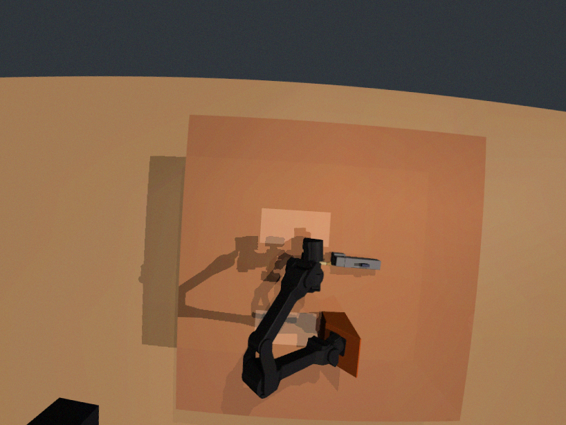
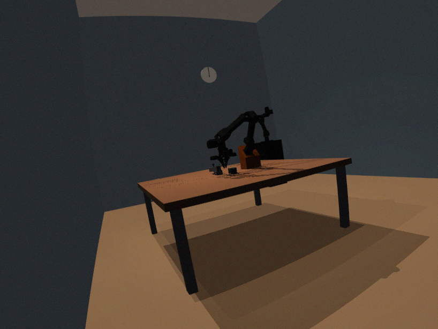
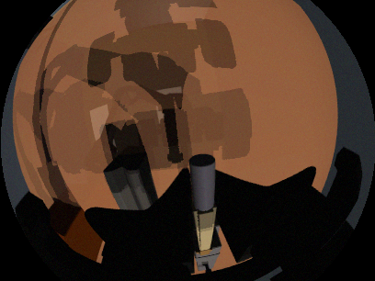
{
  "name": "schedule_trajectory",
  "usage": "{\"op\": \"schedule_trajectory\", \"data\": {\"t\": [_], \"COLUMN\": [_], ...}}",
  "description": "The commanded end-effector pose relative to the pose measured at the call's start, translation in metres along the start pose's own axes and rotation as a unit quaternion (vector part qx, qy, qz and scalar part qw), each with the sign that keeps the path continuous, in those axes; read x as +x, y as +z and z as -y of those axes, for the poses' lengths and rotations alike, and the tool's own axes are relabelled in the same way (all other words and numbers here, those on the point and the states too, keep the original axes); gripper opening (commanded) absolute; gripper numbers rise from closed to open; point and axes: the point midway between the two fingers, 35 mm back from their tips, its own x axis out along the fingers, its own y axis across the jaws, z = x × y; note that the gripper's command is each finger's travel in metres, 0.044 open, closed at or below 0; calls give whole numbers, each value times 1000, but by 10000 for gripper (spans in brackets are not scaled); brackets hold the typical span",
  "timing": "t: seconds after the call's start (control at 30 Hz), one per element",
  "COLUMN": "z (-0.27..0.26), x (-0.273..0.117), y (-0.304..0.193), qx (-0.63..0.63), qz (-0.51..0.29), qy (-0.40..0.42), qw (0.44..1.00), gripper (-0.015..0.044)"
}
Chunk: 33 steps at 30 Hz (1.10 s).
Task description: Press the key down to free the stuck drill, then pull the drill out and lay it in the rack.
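Note:
My gripper (image 2: 225,166) (image 3: 194,172) points down over the table and is shut on the drill. The drill (image 3: 202,188) has a grey cylindrical shank, and its pale gold part (image 1: 324,263) points at the near end of the holder. Whether its tip is inside the holder or just outside, I cannot tell. The long grey holder (image 1: 347,261) (image 2: 217,171) lies right of the gripper in the top view, with the small dark key (image 1: 364,265) on it. The dark grooved rack (image 2: 232,170) (image 3: 130,179) stands beside the gripper. The arm hides it in the top view.
The arm base is mounted on an orange wedge (image 1: 349,345) (image 2: 249,161) (image 3: 85,239) on the table (image 1: 448,205) (image 2: 190,191). A black box (image 1: 68,411) (image 2: 276,149) stands beyond the table. Arm shadows cross the table around the rack.

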Motion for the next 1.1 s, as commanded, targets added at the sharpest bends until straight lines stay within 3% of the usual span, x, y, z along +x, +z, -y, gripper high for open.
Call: {"op": "schedule_trajectory", "data": {"t": [0.0, 1.07], "z": [1, 0], "x": [-3, -11], "y": [1, -2], "qx": [-4, -4], "qz": [1, 1], "qy": [-2, -2], "qw": [1000, 1000], "gripper": [0, 0]}}
